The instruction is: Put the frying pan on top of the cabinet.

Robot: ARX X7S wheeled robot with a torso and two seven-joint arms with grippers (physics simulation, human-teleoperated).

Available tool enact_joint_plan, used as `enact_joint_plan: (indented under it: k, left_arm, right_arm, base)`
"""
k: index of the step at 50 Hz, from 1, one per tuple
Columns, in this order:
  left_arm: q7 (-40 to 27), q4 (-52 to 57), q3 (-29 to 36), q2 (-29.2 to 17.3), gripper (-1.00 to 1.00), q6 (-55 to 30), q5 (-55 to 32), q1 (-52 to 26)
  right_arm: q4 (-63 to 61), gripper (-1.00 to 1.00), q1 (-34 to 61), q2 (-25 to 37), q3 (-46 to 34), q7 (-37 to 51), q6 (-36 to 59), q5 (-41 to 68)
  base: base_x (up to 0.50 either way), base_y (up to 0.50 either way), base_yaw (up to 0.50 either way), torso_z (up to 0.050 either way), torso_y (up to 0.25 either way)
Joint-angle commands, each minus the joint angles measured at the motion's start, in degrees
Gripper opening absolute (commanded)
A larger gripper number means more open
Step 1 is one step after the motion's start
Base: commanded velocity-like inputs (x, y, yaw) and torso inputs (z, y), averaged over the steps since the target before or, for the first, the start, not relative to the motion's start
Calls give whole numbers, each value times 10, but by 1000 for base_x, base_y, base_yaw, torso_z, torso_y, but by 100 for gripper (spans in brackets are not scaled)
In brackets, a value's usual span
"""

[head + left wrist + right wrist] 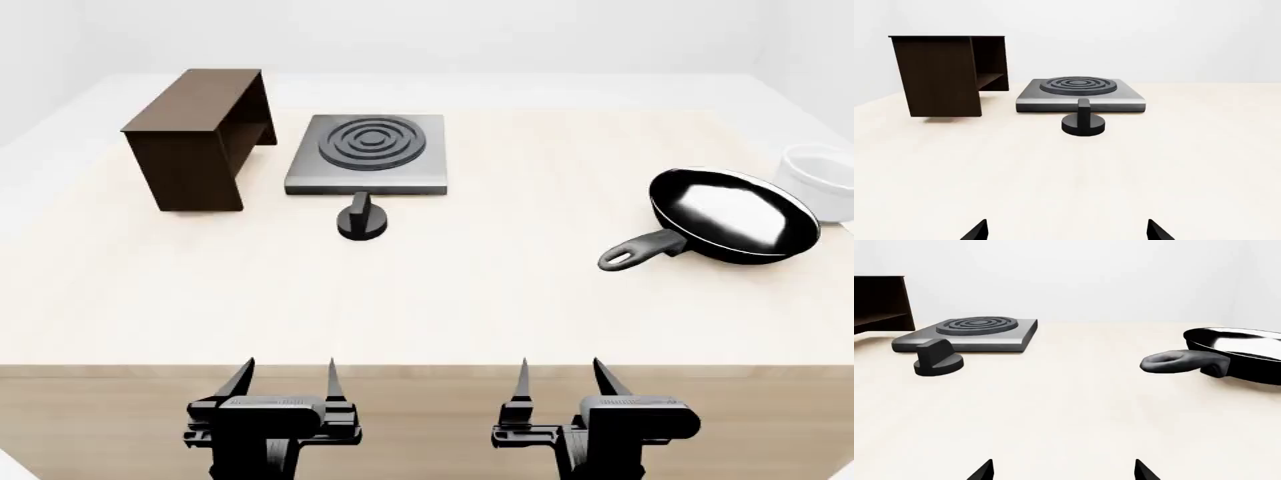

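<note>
A pale table (441,300) fills the head view, with the cabinet (200,135) at upper left and the stove plate (370,152) beside it. The frying pan (731,215) sits at right near a white bowl (825,180); the knob (362,220) lies below the plate. At bottom, the left gripper (284,378) and right gripper (561,376) hang empty, jaws apart.

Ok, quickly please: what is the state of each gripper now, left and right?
Left gripper: open, holding nothing.
Right gripper: open, holding nothing; the frying pan lies apart from it on the table.
</note>
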Motion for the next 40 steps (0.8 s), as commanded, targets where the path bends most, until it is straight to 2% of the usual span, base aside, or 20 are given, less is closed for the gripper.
enact_joint_plan:
  k: [1,10,35,40]
  left_arm:
    - [-12,-8,10,-9,100,2,-8,-3]
    - [-31,-10,31,-27,100,0,-16,-2]
    - [-54,-36,56,-45,100,17,-34,-9]
    - [-59,-17,58,-47,100,2,-40,-8]
  right_arm:
    - [4,100,0,9,-9,10,-8,13]
    - [-17,100,-4,27,-26,12,4,46]
    - [-9,100,-5,48,-49,40,-15,57]
    - [-38,100,-2,51,-42,52,12,69]
  base:
    - [0,0,0,0,0]
    - [0,-31,0,0,0]
    - [0,-500,0,0,0]
    - [0,-500,0,0,0]
